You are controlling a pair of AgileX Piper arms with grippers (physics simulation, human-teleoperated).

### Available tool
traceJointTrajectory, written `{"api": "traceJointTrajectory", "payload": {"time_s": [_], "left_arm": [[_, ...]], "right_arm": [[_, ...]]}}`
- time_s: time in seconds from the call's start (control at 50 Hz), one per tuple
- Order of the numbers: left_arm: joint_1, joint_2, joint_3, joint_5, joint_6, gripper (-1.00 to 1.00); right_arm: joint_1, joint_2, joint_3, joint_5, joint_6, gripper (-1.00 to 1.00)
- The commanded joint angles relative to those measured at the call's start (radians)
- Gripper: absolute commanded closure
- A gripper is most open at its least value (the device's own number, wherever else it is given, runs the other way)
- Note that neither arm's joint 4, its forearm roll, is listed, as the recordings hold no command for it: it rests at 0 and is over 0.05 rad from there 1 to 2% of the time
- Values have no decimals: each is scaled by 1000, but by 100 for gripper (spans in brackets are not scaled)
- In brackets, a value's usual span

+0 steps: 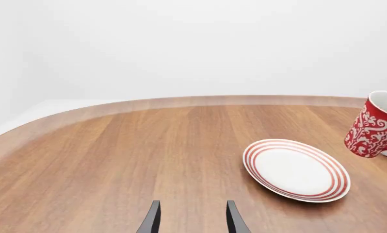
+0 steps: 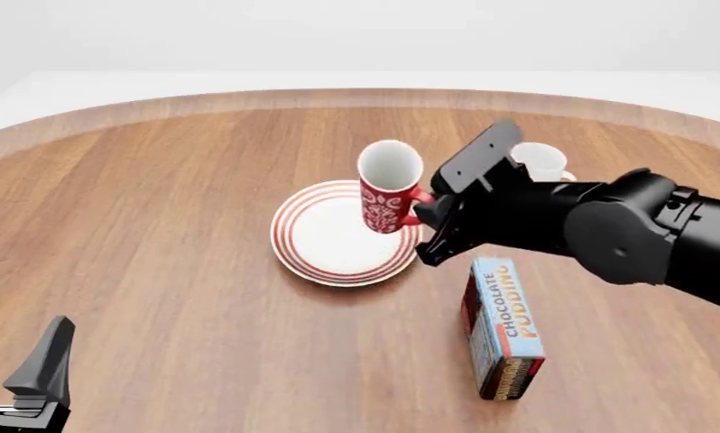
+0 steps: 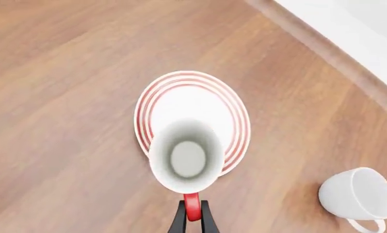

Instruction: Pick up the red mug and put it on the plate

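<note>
The red mug (image 2: 391, 194) with its white pattern hangs slightly tilted over the right part of the plate (image 2: 324, 239). My right gripper (image 2: 423, 213) is shut on its red handle. In the right wrist view I look down into the mug (image 3: 185, 158), with the handle pinched between the fingers (image 3: 192, 213) and the red-ringed plate (image 3: 190, 94) beneath. In the left wrist view the mug (image 1: 373, 128) is past the plate (image 1: 296, 170). My left gripper (image 1: 193, 213) is open and holds nothing, low at the near left (image 2: 17, 354).
A plain white mug (image 2: 539, 162) stands behind the right arm, also seen in the right wrist view (image 3: 358, 196). A chocolate pudding box (image 2: 503, 329) lies at the near right of the plate. The wooden table's far edge (image 2: 360, 93) runs straight behind.
</note>
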Motion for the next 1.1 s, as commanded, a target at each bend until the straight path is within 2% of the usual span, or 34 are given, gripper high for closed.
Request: {"api": "traceJointTrajectory", "payload": {"time_s": [0.02,0.22,0.62,1.1], "left_arm": [[0,0,0,0,0,-100],[0,0,0,0,0,-100],[0,0,0,0,0,-100],[0,0,0,0,0,-100]], "right_arm": [[-24,90,-68,-41,-14,100],[-39,177,-141,-62,-33,100],[-45,311,-202,-120,-43,100],[-31,438,-252,-194,-9,100]]}}
